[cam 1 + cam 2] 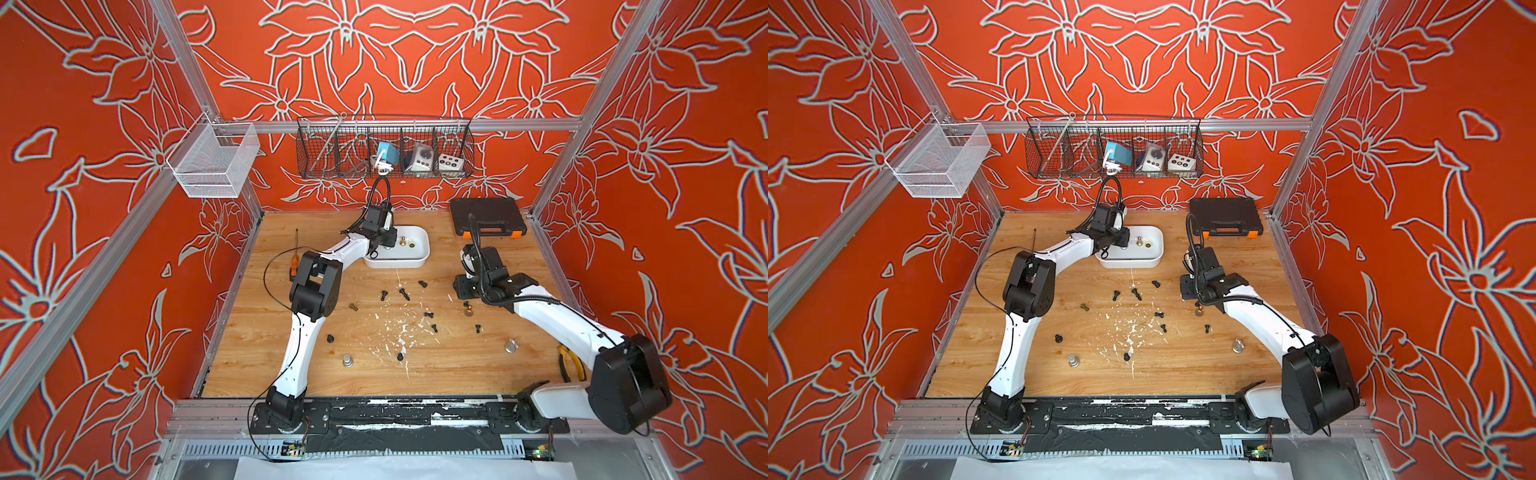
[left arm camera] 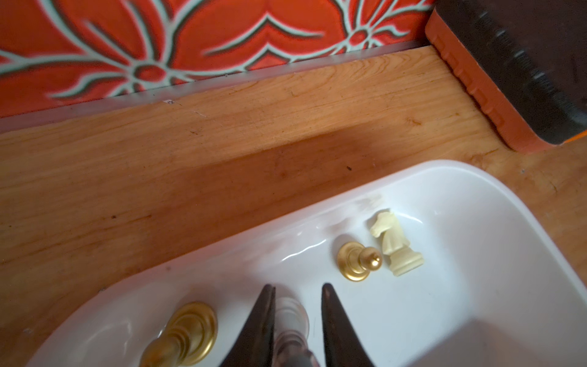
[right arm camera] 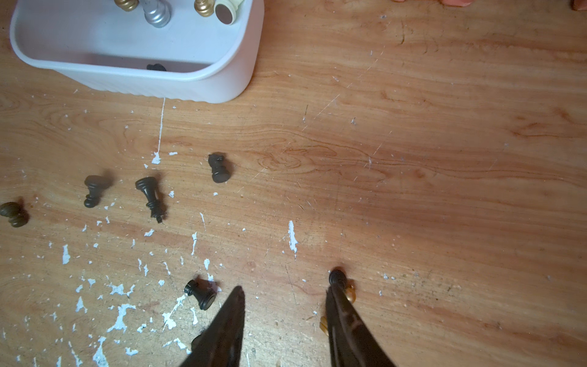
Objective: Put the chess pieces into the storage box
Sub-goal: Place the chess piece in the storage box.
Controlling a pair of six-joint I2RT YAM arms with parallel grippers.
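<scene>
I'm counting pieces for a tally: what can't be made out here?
- Silver piece, left wrist view: blurred, cut off by the bottom edge.
- Black piece in the box, right wrist view: mostly behind its wall.
- Gold piece, same view: mostly behind the right claw's finger.

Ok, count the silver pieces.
3. A silver piece in the box at the left gripper; two on the table, front left and front right. More may be hidden.
</scene>
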